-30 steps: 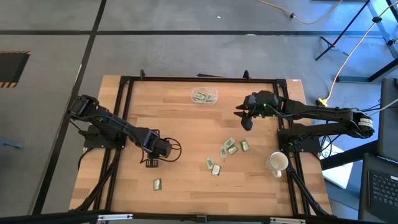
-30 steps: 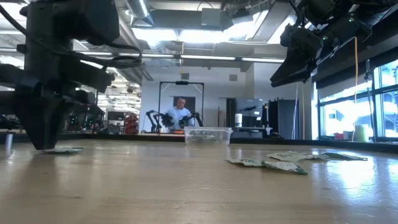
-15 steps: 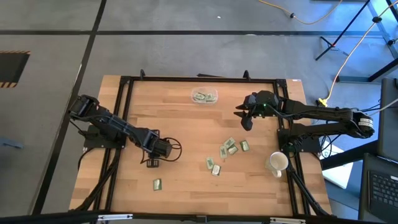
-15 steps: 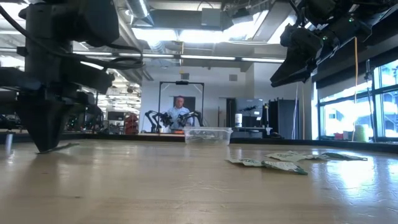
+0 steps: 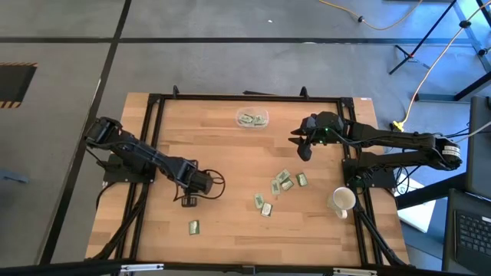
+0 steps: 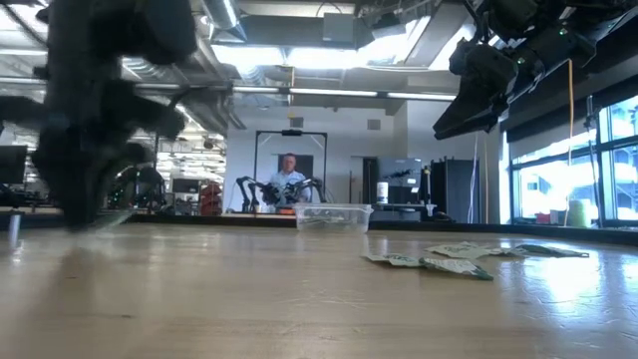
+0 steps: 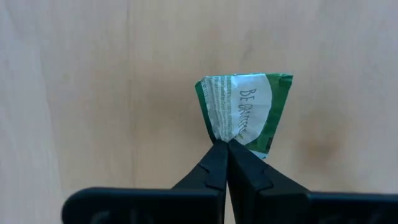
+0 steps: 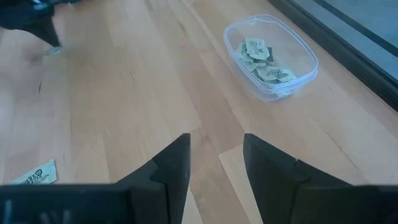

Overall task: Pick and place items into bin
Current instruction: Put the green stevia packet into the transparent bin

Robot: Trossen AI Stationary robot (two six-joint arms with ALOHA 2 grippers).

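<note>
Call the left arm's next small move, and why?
Probably lift and carry toward the bin. The left gripper has its fingers shut on a packet by one edge, low over the table's left side. The bin sits at the far edge, already holding packets. The right gripper hangs open, raised beside the bin.

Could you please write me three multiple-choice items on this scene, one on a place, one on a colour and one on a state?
1. Where is the clear plastic bin?
A. near the table's far edge
B. beside the cup
C. under the left arm

2. What colour is the ceramic cup?
A. red
B. white
C. black

3. What is the left gripper doing?
A. hanging open
B. resting in the bin
C. pinching a green and white packet

Key: 1 A, the high view shows the bin far from the cup; 2 B, it is white; 3 C, the left wrist view shows the fingers shut on the packet's edge.
</note>
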